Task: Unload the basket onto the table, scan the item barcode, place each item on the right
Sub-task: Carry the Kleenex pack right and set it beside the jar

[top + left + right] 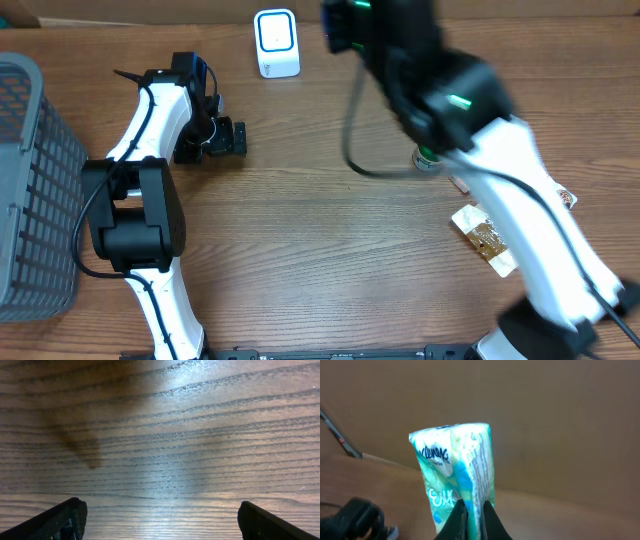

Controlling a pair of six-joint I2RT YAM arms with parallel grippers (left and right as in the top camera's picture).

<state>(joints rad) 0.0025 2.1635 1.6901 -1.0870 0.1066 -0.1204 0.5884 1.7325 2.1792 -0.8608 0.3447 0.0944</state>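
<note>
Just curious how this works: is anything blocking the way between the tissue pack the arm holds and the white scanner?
Nothing visible does. The right tool is shut on the tissue pack, raised above the table near the white scanner; from overhead, only bare wood shows between them.

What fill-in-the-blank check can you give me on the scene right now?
1. The right gripper is shut on a pack of ____.
2. The left gripper hangs over bare table, holding nothing, with its jaws ____.
3. The grey basket stands at the table's ____ end.

Missing words: tissues; open; left.
</note>
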